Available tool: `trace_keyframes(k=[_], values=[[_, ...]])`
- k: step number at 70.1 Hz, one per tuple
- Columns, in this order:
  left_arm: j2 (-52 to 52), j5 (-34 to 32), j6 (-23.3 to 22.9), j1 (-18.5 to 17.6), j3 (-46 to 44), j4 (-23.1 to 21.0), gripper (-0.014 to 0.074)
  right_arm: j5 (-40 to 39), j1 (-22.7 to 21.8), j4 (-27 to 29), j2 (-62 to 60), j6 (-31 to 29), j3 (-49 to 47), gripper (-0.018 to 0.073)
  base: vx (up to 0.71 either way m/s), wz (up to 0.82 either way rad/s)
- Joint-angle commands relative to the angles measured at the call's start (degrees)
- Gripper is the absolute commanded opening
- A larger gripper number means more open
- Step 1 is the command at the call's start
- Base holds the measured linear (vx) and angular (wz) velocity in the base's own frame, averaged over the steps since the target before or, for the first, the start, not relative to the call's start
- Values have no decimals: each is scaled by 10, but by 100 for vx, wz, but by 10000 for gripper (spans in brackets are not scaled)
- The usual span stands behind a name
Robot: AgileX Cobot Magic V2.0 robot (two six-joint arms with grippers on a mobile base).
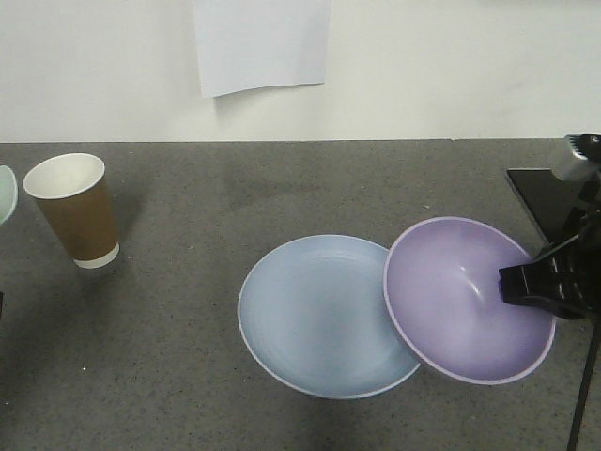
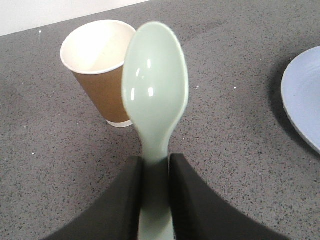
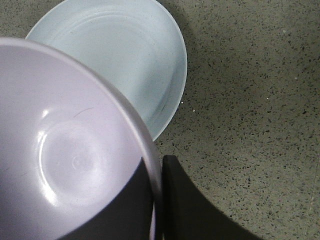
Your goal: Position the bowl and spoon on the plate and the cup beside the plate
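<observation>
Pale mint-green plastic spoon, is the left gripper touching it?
Touching. Left wrist view shows the left gripper pinching the spoon handle between its black fingers.

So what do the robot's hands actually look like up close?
Both are plain black two-finger clamps. The left gripper has smooth, matte fingers that widen toward the base. The right gripper looks the same; in the front view a thin dark cable or rod runs down beside it. No markings show.
</observation>
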Motion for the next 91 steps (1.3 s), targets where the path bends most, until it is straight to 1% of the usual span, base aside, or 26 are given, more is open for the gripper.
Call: trace_keyframes(k=[1,86,91], values=[[-3,-37,-1,3,-15,-5,125,-21,0,13,-11,-1,-16,-4,0,0],[-3,-37,-1,3,-15,-5,125,-21,0,13,-11,-1,-16,-4,0,0],[-3,-37,-1,3,-15,-5,125,-38,0,14,-11,-1,-16,-4,0,0]])
